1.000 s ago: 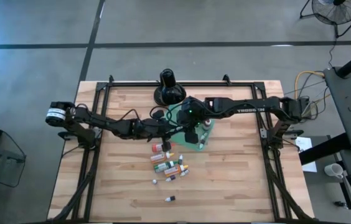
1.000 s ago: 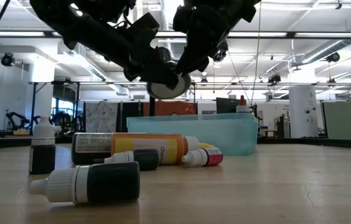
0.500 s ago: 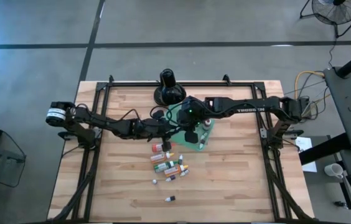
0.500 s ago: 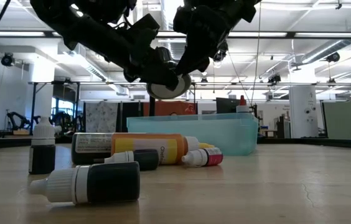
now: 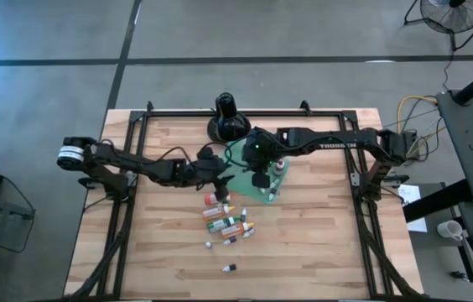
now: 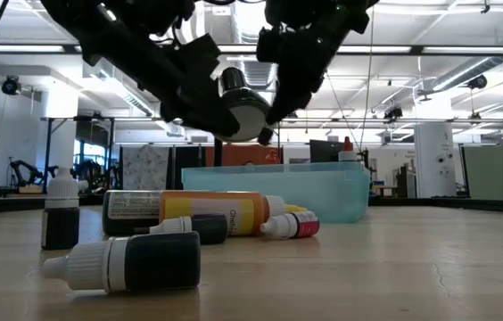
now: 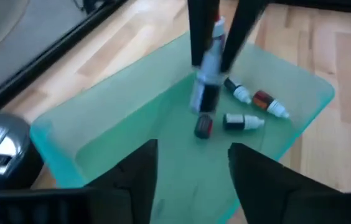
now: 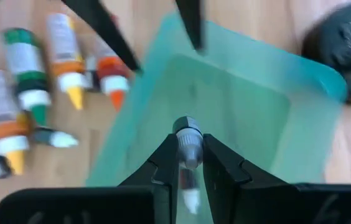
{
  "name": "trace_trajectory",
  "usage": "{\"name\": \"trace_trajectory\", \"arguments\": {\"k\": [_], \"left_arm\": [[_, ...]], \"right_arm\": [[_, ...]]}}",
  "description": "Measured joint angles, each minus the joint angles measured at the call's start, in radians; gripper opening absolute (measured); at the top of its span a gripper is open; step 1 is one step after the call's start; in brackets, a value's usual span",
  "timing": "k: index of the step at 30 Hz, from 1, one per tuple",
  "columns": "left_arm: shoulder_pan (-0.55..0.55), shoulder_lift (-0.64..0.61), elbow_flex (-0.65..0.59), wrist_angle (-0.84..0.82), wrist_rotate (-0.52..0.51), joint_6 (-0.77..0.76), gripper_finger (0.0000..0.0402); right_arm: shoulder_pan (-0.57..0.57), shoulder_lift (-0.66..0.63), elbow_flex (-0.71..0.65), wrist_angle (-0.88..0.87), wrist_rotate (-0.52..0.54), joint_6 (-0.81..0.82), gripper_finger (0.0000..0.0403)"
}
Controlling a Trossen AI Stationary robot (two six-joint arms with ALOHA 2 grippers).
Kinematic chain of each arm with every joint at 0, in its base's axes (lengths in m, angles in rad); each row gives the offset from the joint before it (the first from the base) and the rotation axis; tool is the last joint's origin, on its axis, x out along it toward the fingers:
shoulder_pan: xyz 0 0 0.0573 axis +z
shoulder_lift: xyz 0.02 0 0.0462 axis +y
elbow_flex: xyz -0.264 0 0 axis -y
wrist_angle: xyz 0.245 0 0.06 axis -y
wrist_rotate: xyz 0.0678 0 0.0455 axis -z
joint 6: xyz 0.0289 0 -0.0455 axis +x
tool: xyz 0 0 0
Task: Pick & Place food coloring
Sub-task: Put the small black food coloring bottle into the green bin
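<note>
Teal and translucent, the tray [image 5: 257, 172] lies near the table's middle, in front of the black stand [image 5: 227, 119], and we see both arms meeting over it. The right gripper [image 8: 189, 158] hangs above the tray, its fingers [image 8: 165, 163] clenched on a small bottle [image 8: 188, 138] with a grey-white cap; in the left wrist view that same bottle [image 7: 208, 81] hangs upright between the two dark fingers, clear of the tray floor. The left gripper [image 7: 193, 163] hovers at the tray's near-left edge with its fingers [image 7: 139, 165] spread apart and nothing between them. Inside the tray we count three loose bottles [image 7: 245, 121] lying on their sides close together, one with a red label [image 7: 264, 101], plus a dark cap-like piece [image 7: 203, 127] whose kind we cannot tell. The rest of the food coloring [image 5: 230, 221] lies scattered on the wood [image 5: 320, 243] just in front of the tray: orange, green and yellow bottles in a loose cluster, and one stray bottle [image 5: 229, 268] further toward the front edge.
</note>
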Motion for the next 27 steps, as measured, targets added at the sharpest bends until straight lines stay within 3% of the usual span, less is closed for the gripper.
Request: {"name": "trace_trajectory", "arguments": {"k": [11, 16, 27], "left_arm": [[-0.013, -0.081, -0.001, -0.231, -0.037, -0.106, 0.0185], [-0.029, -0.128, -0.001, -0.325, -0.086, -0.153, 0.0185], [-0.083, -0.244, -0.001, -0.489, -0.184, -0.241, 0.0185]], "right_arm": [[-0.047, 0.142, 0.028, -0.110, 0.041, -0.003, 0.0043], [-0.050, 0.203, 0.084, -0.125, 0.113, -0.016, 0.0043], [-0.057, 0.271, 0.112, -0.182, 0.112, -0.049, 0.0048]]}}
